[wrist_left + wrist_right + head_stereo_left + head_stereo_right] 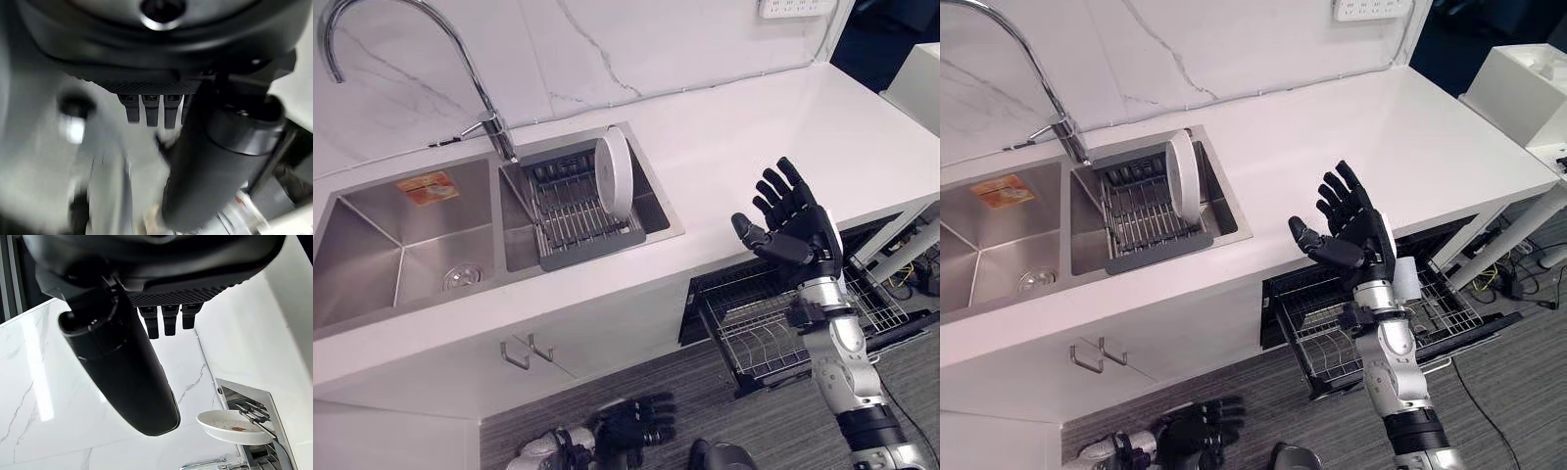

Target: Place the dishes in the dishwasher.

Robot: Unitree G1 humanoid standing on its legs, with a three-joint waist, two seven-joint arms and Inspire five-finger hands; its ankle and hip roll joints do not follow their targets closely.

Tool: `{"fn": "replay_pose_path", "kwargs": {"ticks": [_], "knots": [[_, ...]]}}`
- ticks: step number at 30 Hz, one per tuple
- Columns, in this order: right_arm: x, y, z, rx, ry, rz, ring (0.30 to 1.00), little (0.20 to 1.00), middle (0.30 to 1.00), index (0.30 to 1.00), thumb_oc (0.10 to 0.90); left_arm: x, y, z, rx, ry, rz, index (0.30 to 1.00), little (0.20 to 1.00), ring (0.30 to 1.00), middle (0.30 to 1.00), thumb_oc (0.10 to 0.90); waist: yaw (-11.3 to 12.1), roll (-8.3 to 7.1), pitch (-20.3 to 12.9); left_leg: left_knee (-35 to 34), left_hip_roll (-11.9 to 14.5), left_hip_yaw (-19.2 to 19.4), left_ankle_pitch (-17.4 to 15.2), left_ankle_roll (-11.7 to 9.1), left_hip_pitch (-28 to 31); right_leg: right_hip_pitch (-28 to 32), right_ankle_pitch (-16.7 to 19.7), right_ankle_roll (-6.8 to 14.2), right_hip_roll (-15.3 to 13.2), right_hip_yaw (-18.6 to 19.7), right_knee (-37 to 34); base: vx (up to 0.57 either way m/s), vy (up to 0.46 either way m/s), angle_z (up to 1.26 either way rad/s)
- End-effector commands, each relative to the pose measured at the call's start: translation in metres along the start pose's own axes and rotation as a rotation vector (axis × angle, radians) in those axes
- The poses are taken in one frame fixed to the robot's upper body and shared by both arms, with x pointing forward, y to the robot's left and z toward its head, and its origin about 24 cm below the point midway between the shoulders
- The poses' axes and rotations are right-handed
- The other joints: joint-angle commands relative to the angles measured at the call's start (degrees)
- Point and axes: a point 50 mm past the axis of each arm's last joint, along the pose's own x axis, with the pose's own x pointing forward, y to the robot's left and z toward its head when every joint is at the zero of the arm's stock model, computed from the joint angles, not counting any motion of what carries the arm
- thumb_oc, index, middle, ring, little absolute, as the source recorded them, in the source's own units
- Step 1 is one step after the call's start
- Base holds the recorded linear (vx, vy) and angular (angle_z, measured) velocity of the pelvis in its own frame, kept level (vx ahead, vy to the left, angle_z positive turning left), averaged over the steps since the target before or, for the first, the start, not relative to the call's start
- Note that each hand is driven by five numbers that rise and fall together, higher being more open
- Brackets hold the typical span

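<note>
Meanwhile, robot's right hand (795, 227) hung over the white countertop (724, 147), fingers spread, empty, w/ the round white plate (614, 174) upright in the grey wire rack (578, 211) in the steel sink (401, 245). Left hand (636, 427) hung low, fingers spread, empty. Dishwasher's pulled-out wire basket (1332, 338) waited. Step: approach. Next: reach to plate, grip rim.

Bare counter (744, 147) beside the sink; faucet (431, 49) arches, seemingly clear, above.
</note>
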Motion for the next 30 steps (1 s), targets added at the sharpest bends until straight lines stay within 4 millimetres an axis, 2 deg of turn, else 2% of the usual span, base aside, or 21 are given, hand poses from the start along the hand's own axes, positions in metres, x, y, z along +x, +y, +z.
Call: {"fn": "replay_pose_path", "kwargs": {"ticks": [1,4,8,20,30], "knots": [[0.036,0.023,0.067,-0.035,-0.304,0.154,0.900,0.900,0.900,0.900,0.800,0.001,0.005,0.012,0.263,-0.068,0.211,0.900,0.900,0.900,0.900,0.800,0.81,0.98,-1.65,1.98,6.27,1.41,-3.47,-6.97,-1.40,2.39,-4.42,0.96,1.34,3.91,-1.09,0.05,-0.008,-0.02],[0.047,0.039,0.072,-0.064,-0.294,0.174,0.900,0.900,0.900,0.900,0.800,-0.003,0.022,-0.001,0.289,0.019,0.347,0.900,0.900,0.900,0.900,0.800,1.86,0.47,-1.66,1.98,6.10,0.99,-3.37,-6.91,-1.49,2.60,-4.67,0.67,1.28,3.29,-1.09,0.06,-0.015,-0.03],[0.057,0.047,0.074,-0.073,-0.291,0.163,0.900,0.900,0.900,0.900,0.800,-0.004,0.025,-0.010,0.281,0.059,0.392,0.900,0.900,0.900,0.900,0.800,2.85,0.15,-1.82,1.98,6.04,0.50,-3.44,-6.85,-1.54,2.87,-4.90,0.50,1.25,2.61,-1.09,0.05,-0.011,0.04],[0.074,0.054,0.069,-0.079,-0.212,0.159,0.900,0.900,0.900,0.900,0.800,-0.029,0.043,-0.060,0.188,0.309,0.599,0.900,0.900,0.900,0.900,0.800,5.83,-0.50,-2.79,1.98,4.79,-1.23,-3.95,-6.69,-1.64,3.73,-5.47,0.47,0.54,0.23,-1.09,0.06,0.006,0.11],[0.094,0.046,0.075,-0.091,-0.184,0.049,0.900,0.900,0.900,0.900,0.800,-0.044,0.045,-0.081,0.157,0.390,0.655,0.900,0.900,0.900,0.900,0.800,8.53,-0.48,-3.23,1.98,3.44,-3.03,-4.95,-6.33,-1.63,4.03,-5.78,0.72,-0.26,-1.12,-1.09,0.07,0.004,0.08]]}}
